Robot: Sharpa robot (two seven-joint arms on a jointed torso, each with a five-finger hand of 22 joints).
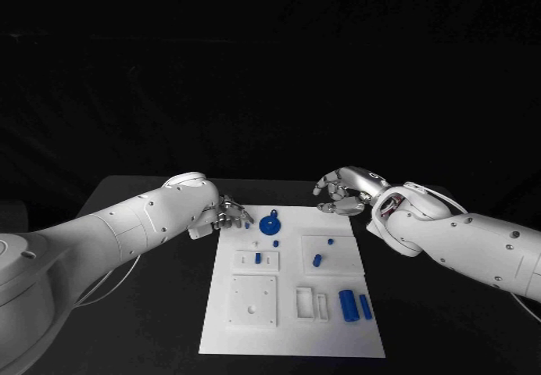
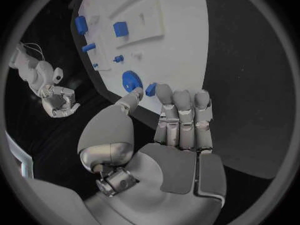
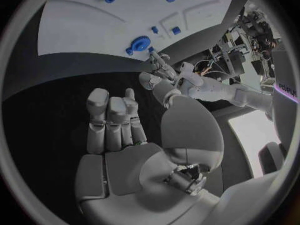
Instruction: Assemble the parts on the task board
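The task board [image 1: 295,328] lies lengthwise in the middle of the black table [image 1: 147,312], its far edge near both my hands. At the board's far-left corner sits a round blue part, the blue disc [image 1: 270,226], with a small blue piece [image 1: 247,224] just beside it at the board's left edge. From my left wrist the disc [image 2: 132,79] and that small piece [image 2: 150,89] show right at the board's rim, close to my fingertips [image 2: 164,91]; I cannot tell whether any finger touches either one.

Farther in from the disc stand a few little blue pegs: one [image 1: 257,258] on the raised white block [image 1: 256,261] on the board's left side, one [image 1: 275,244] between the two blocks, and two [image 1: 318,260] on the block toward the right side. Near the board's right edge, toward the near end, two blue cylinders [image 1: 349,305] lie side by side, next to a white frame [image 1: 313,304]. A larger white square plate [image 1: 254,300] occupies the left side near them.

My left hand [image 1: 231,213] rests at the far-left corner of the board, fingers held together and bent, thumb apart, nothing in its grasp. My right hand [image 1: 345,191] hovers beyond the board's far-right corner over the bare table, fingers loosely curled and apart, holding nothing.
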